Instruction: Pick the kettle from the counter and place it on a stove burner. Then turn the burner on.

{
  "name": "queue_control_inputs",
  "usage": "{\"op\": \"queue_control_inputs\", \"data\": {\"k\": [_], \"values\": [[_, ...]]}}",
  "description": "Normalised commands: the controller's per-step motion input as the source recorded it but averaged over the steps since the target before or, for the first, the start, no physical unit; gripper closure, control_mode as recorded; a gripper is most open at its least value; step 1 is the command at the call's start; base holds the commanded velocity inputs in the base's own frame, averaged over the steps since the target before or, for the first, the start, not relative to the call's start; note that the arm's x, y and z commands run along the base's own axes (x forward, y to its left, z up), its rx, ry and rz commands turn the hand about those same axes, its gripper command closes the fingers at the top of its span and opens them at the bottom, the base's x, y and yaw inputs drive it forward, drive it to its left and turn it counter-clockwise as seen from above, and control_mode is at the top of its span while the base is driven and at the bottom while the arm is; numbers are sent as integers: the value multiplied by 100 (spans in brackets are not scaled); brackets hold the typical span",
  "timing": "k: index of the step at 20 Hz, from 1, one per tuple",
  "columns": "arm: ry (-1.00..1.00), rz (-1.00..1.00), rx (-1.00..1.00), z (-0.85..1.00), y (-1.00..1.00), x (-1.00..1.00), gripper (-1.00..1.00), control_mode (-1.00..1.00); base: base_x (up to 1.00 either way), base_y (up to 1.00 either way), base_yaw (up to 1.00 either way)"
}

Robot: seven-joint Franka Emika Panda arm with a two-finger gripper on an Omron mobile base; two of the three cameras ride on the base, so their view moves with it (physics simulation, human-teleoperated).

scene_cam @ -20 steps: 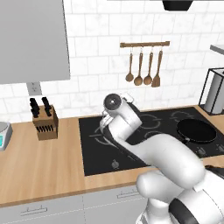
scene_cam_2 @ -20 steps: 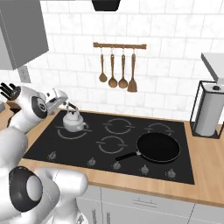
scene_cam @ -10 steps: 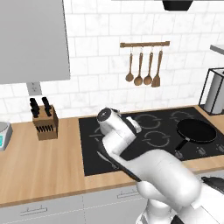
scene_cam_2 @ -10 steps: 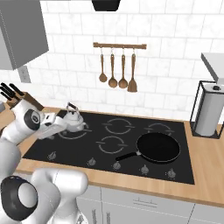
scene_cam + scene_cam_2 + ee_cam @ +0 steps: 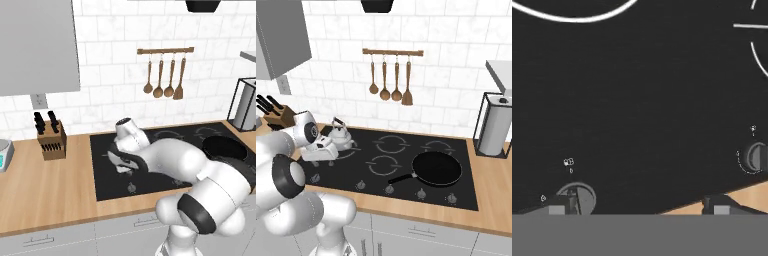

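Note:
The silver kettle (image 5: 340, 135) with its black arched handle stands upright on the rear left stove burner (image 5: 352, 150) of the black hob. My gripper (image 5: 320, 151) hangs low in front of and left of the kettle, apart from it, over the hob's front strip. In the left base view the gripper (image 5: 118, 163) shows under the white arm. The hand view has the fingertips (image 5: 556, 208) spread wide, open with nothing between them, above black glass. One control knob (image 5: 578, 197) lies by the left fingertip and another knob (image 5: 755, 157) at the right. The wooden counter (image 5: 45, 190) runs left of the hob.
A black frying pan (image 5: 437, 167) sits on the front right ring, handle toward the hob's middle. A knife block (image 5: 50, 140) stands on the counter at the left. A paper towel holder (image 5: 496, 127) stands at the right. Wooden utensils (image 5: 388, 75) hang on the wall rail.
The hand has come down and forward from beside the kettle to the knob row at the hob's front edge. The kettle has stayed on its ring.

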Motion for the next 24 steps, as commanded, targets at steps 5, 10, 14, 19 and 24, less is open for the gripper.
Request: {"op": "queue_control_inputs", "data": {"k": [5, 10, 14, 19, 24], "values": [[2, -7, 26, -59, 9, -3, -100, -100, 0, 0, 0], [1, 0, 8, -45, 23, 0, -100, -100, 0, 0, 0], [0, 0, 2, -33, 24, -23, -100, -100, 0, 0, 0], [0, 0, 0, -8, 0, 0, -100, -100, 0, 0, 0], [-3, 0, -1, -15, 0, -44, -100, -100, 0, 0, 0]]}}
